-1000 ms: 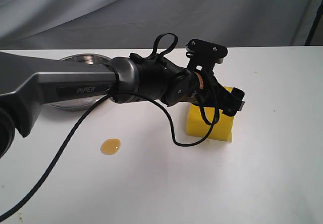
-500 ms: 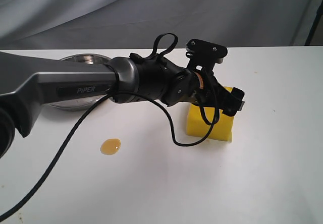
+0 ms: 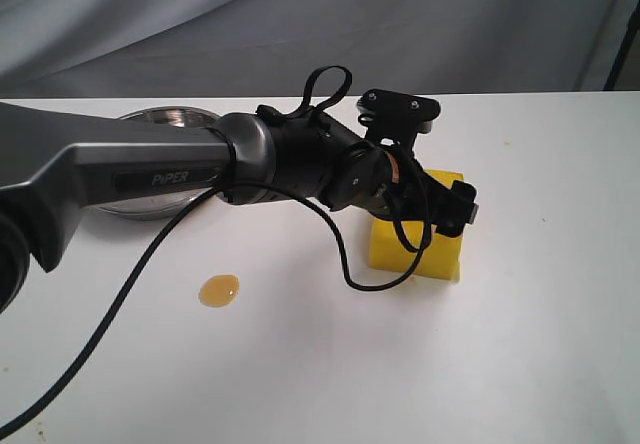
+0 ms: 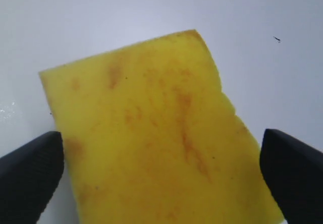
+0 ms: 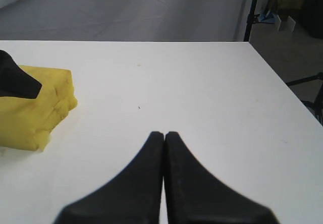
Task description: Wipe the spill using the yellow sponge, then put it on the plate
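White table [image 3: 540, 344] is spanned by the outstretched left arm [image 3: 150, 169]; the left gripper [image 4: 161, 171] is spread wide astride one yellow sponge [image 3: 415, 254], seemingly without contact. One spill [image 3: 219, 290] lies at eight o'clock of it, one plate [image 3: 150, 116] at ten. The right gripper [image 5: 164, 135] is held closed.

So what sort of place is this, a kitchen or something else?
Most likely a robot test bench or lab: a plain white table, a grey cloth backdrop behind it, and a black equipment stand beside it.

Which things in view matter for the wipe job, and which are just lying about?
Job:
- amber liquid spill
- thick yellow foam sponge
- round stainless-steel plate
- left hand, straddling the sponge

Just there:
- right hand, shut, over the white table
- grey cloth backdrop
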Motion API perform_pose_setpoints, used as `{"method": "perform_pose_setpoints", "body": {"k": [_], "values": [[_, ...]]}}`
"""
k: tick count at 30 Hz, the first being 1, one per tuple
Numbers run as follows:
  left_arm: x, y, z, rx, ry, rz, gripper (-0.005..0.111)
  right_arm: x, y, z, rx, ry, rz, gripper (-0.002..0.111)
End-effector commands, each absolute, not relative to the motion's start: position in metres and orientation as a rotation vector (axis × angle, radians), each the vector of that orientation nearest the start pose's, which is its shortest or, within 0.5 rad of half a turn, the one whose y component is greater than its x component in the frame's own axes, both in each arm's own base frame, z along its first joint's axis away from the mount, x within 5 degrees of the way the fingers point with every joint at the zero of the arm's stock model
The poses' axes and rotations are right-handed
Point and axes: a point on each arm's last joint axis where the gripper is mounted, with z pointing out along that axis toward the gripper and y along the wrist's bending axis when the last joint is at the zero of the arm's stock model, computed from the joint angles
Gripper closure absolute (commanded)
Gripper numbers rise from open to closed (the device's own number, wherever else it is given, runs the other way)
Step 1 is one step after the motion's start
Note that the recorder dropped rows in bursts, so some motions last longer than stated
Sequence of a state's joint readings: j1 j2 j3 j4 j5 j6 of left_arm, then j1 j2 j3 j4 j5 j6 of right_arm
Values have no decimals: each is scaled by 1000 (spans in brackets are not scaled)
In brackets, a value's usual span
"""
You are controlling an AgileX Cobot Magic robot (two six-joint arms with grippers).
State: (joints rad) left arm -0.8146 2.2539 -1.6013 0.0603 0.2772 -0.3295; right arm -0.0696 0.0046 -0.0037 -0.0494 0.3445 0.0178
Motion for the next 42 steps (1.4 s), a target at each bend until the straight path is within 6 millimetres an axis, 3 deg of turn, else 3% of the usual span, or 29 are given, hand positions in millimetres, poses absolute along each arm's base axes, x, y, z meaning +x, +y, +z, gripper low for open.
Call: {"method": "perform_pose_setpoints", "body": {"k": [1,6,19,42], "values": [[339,-355,139,627,2391,-465,2,53,-5,182,43,1826,-86,108],[340,-351,138,531,2440,-437,2,53,-5,182,41,1826,-88,108],[333,-361,140,517,2417,-490,2,53,-5,182,43,1826,-86,108],[332,-372,122,474,2387,-572,2,53,-5,182,41,1826,-87,108]]}}
